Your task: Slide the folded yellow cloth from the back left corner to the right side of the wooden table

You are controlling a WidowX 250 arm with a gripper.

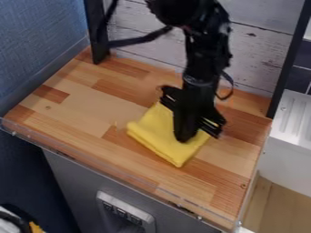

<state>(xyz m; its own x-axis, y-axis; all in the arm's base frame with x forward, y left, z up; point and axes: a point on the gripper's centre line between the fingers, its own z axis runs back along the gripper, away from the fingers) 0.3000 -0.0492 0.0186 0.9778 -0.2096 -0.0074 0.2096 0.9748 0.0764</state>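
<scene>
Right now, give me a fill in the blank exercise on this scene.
1. The cloth below the claw is ____ in colour.
2. The worktop under the cloth is made of ____.
3. The arm above the claw is ____ in colour.
4. The wall at the picture's left edge is ____ in colour.

Missing words: yellow; wood; black; blue.

One yellow cloth (157, 135), plain, matte, soft-looking. I see it folded into a thick, compact pad with rounded fold edges. Condition: lying flat, set at a slant, one corner pointing toward my camera. Location: on the wood-block work surface, around its middle, the upper right part hidden from me.
</scene>
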